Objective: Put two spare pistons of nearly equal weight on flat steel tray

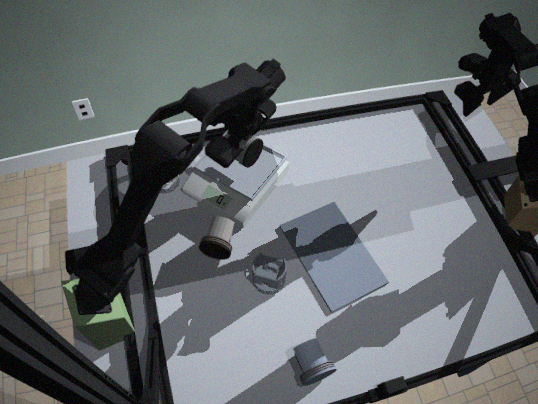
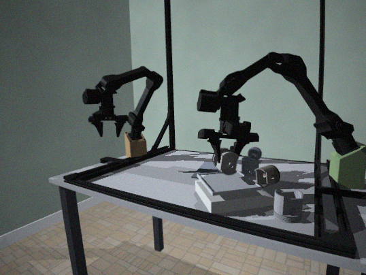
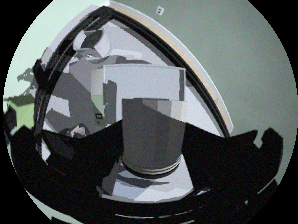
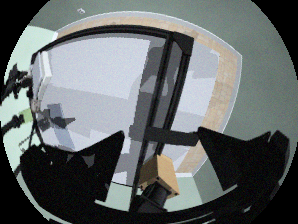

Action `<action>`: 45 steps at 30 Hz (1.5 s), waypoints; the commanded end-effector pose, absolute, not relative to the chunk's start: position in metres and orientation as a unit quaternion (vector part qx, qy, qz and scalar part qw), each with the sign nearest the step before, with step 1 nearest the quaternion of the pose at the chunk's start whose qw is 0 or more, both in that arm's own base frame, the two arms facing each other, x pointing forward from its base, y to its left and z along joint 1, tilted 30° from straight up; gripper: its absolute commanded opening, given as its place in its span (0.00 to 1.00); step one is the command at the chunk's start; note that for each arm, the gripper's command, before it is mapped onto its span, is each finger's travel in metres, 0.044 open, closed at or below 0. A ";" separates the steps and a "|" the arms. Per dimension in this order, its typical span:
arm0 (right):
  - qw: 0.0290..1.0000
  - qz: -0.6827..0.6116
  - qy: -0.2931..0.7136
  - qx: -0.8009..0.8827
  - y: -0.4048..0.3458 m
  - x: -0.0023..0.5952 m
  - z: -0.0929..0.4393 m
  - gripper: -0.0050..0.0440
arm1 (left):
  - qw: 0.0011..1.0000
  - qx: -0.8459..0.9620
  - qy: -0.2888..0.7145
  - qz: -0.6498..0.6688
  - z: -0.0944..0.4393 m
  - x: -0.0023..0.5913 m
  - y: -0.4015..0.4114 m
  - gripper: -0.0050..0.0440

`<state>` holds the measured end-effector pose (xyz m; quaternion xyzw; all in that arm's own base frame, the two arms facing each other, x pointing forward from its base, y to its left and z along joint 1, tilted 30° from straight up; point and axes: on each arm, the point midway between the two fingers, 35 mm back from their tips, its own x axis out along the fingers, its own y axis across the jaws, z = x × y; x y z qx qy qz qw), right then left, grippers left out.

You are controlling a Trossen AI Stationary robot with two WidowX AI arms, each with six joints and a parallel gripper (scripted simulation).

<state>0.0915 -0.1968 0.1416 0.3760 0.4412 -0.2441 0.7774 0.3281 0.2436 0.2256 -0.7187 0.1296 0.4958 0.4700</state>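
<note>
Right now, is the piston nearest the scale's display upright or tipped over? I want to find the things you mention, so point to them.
Tipped over: that piston (image 1: 222, 230) (image 2: 268, 175) lies on its side, its round end facing sideways.

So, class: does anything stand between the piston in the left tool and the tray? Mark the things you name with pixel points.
Nothing visible does. From above, the line from the held piston (image 1: 253, 153) (image 2: 228, 163) (image 3: 152, 135) to the tray (image 1: 345, 270) (image 2: 208, 167) (image 4: 62, 136) crosses only the scale's (image 1: 269, 186) (image 2: 204, 197) (image 3: 150, 80) (image 4: 46, 75) edge, which sits lower, then bench.

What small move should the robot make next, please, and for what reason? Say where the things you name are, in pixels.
Probably the left gripper (image 1: 239, 152) (image 2: 227, 153) should lower its held piston (image 1: 251, 152) (image 2: 229, 163) (image 3: 152, 135) onto the scale's plate (image 1: 245, 175) (image 2: 224, 184) (image 3: 145, 80): the piston hangs above the scale, and the plate carries no other piston.
</note>
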 end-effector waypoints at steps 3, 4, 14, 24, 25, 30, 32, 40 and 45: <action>0.778 -0.243 0.441 0.376 -0.197 0.092 0.142 1.00 | 0.469 -0.718 0.128 0.498 0.217 0.332 0.247 0.43; 0.778 -0.243 0.441 0.376 -0.197 0.092 0.142 1.00 | 0.469 -0.718 0.128 0.498 0.215 0.333 0.247 0.43; 0.778 -0.243 0.441 0.376 -0.197 0.092 0.142 1.00 | 0.469 -0.718 0.128 0.498 0.204 0.339 0.251 0.43; 0.778 -0.243 0.441 0.376 -0.197 0.092 0.142 1.00 | 0.469 -0.718 0.128 0.498 0.204 0.339 0.251 0.87; 0.778 -0.243 0.441 0.376 -0.197 0.092 0.142 1.00 | 0.469 -0.718 0.128 0.498 0.204 0.339 0.251 0.87; 0.778 -0.243 0.441 0.376 -0.197 0.092 0.142 1.00 | 0.469 -0.718 0.128 0.498 0.204 0.339 0.251 0.87; 0.778 -0.243 0.441 0.376 -0.197 0.092 0.142 1.00 | 0.469 -0.718 0.128 0.498 0.204 0.339 0.251 0.87; 0.778 -0.243 0.441 0.376 -0.197 0.092 0.142 1.00 | 0.469 -0.718 0.128 0.498 0.207 0.338 0.250 0.87; 0.778 -0.243 0.441 0.376 -0.197 0.092 0.142 1.00 | 0.469 -0.718 0.128 0.498 0.211 0.335 0.248 0.87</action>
